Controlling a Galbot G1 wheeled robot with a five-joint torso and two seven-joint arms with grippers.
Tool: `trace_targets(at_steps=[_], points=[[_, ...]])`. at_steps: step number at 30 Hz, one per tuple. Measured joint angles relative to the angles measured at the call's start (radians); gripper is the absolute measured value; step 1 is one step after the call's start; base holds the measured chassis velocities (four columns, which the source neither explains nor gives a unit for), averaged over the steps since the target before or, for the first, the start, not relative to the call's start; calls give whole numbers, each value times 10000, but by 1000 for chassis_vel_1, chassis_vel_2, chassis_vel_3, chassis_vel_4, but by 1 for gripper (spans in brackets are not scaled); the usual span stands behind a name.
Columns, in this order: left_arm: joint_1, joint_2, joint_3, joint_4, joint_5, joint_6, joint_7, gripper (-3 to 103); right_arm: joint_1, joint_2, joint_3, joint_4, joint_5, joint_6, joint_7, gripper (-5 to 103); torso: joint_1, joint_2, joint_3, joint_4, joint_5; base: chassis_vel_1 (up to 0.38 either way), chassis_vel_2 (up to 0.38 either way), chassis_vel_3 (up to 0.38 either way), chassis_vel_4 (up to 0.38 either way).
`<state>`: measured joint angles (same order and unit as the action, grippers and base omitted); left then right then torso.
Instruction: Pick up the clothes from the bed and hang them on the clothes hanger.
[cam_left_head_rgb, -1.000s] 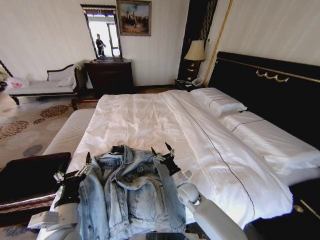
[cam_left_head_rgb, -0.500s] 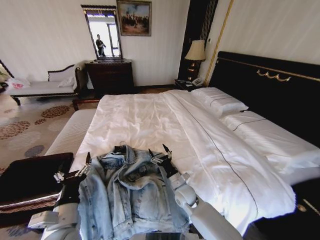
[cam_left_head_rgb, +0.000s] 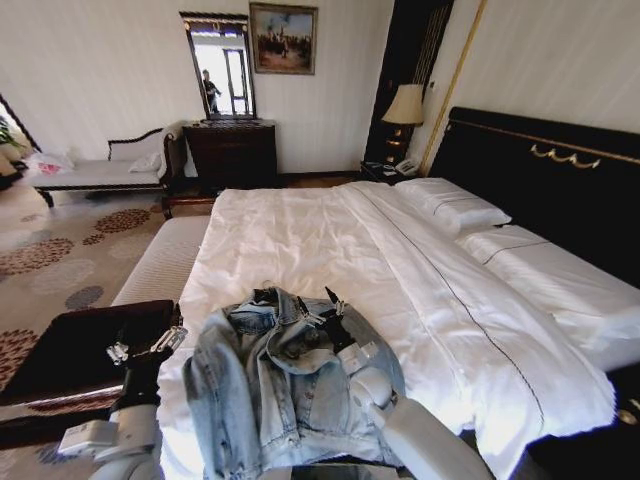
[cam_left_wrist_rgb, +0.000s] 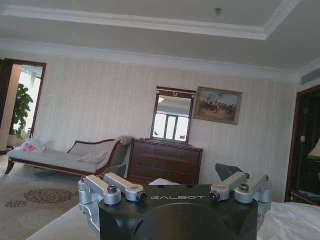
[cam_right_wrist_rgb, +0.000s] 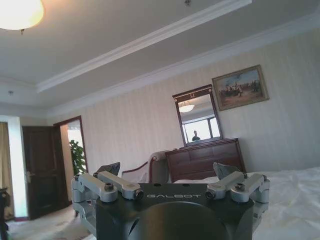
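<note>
The clothes, a faded light blue denim jacket (cam_left_head_rgb: 285, 390), lie crumpled at the near end of the bed (cam_left_head_rgb: 300, 230), collar toward the far wall. My right gripper (cam_left_head_rgb: 321, 305) stands open over the jacket's collar and shoulder, fingers pointing up. In the right wrist view the right gripper (cam_right_wrist_rgb: 166, 172) has spread fingers with nothing between them. My left gripper (cam_left_head_rgb: 146, 345) is open beside the jacket's left edge, over the dark bench. The left wrist view shows the left gripper (cam_left_wrist_rgb: 172, 175) empty, facing the room. The clothes hanger is hidden or out of view.
A dark low bench (cam_left_head_rgb: 75, 350) stands at the bed's near left corner. White pillows (cam_left_head_rgb: 455, 210) lie against the tall black headboard (cam_left_head_rgb: 545, 190). A dresser (cam_left_head_rgb: 232, 150), a daybed (cam_left_head_rgb: 100, 172) and a lamp (cam_left_head_rgb: 405, 105) line the far wall. Patterned carpet (cam_left_head_rgb: 60, 255) spreads to the left.
The whole head view has shifted, so the camera moved. The jacket now lies bunched further right, apart from my left gripper. My right gripper stays at the collar.
</note>
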<state>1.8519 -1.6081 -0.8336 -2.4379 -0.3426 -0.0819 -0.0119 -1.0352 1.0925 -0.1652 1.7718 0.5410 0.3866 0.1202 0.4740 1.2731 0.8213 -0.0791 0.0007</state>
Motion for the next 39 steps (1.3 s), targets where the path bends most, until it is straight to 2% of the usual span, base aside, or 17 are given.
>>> trace_targets(at_steps=[1, 3, 4, 5, 6, 8, 9, 11, 12, 14, 17, 19, 20, 25, 29, 34, 39], points=[[0, 0, 0, 0, 0, 0, 0, 100, 0, 0, 0, 0, 0, 0, 0, 100, 0, 0, 0, 0, 0, -64, -17, 25, 26], [15, -2, 1, -62, 28, 1, -31, 100, 459, -243, -562, 81, 704, -92, 202, 100, 2, -1, 0, 0, -1, -69, -49, 25, 23], [19, -3, 22, -166, 39, 2, -70, 100, 1114, -414, -1325, 164, 1697, -244, 529, 100, 3, -2, 1, -1, -5, -62, -5, 75, -2], [17, -3, 32, -219, 42, 6, -90, 100, 1478, -448, -1730, 194, 2235, -340, 752, 100, 4, -1, 1, 2, -4, -62, -5, 41, -2], [17, -3, 32, -219, 42, 6, -90, 100, 1478, -448, -1730, 194, 2235, -340, 752, 100, 4, -1, 1, 2, -4, -62, -5, 41, -2], [-6, -4, 67, -337, 43, 23, -115, 100, 2231, -319, -2640, 238, 3431, -633, 1262, 100, 6, -1, 1, 5, -6, 0, 0, 0, 0], [-28, -2, 77, -409, 43, 44, -145, 100, 2734, 9, -3283, 235, 4219, -794, 1599, 100, 5, -1, 1, 3, -14, 0, 0, 0, 0], [-53, -1, 56, -475, 36, 54, -184, 100, 3227, 686, -4028, 162, 5073, -928, 2124, 100, 4, -1, 0, 6, -13, 0, 0, 0, 0], [-53, -1, 56, -475, 36, 54, -184, 100, 3227, 686, -4028, 162, 5073, -928, 2124, 100, 4, -1, 0, 6, -13, 0, 0, 0, 0], [-63, -1, -35, -534, 16, 57, -238, 100, 3607, 1515, -4698, -112, 6002, -1062, 2876, 100, 2, 0, 0, 10, -10, 0, 0, 0, 0], [-66, -1, -179, -615, -55, 58, -273, 100, 3971, 2322, -5234, -629, 7163, -1129, 3726, 100, 0, 0, -1, 4, -10, 0, 0, 0, 0], [-67, -1, -222, -624, -100, 60, -287, 100, 4114, 2540, -5346, -864, 7541, -1134, 3938, 100, 1, -1, 0, 4, -10, 0, 0, 0, 0], [-80, -1, -283, -627, -200, 82, -300, 100, 4321, 2817, -5467, -1225, 8024, -1136, 4113, 100, 2, -1, 1, 3, -10, 0, 0, 0, 0], [-194, -1, -348, -630, -399, 130, -349, 100, 4949, 3522, -5705, -2679, 8653, -1126, 4237, 100, 2, -1, 1, 3, -9, 0, 0, 0, 0], [-292, -1, -350, -630, -501, 139, -384, 100, 5230, 3885, -5768, -3464, 8613, -1046, 4229, 100, 2, 0, 1, 4, -10, 0, 0, 0, 0], [-396, -1, -334, -630, -618, 145, -405, 100, 5502, 4423, -5397, -4744, 8302, -907, 3859, 100, 2, -1, 0, 2, -8, 0, 0, 0, 0], [-399, 0, -344, -630, -637, 154, -416, 100, 5588, 4674, -5306, -5456, 8143, -889, 3667, 100, 3, -1, 1, 2, -9, 0, 0, 0, 0]])
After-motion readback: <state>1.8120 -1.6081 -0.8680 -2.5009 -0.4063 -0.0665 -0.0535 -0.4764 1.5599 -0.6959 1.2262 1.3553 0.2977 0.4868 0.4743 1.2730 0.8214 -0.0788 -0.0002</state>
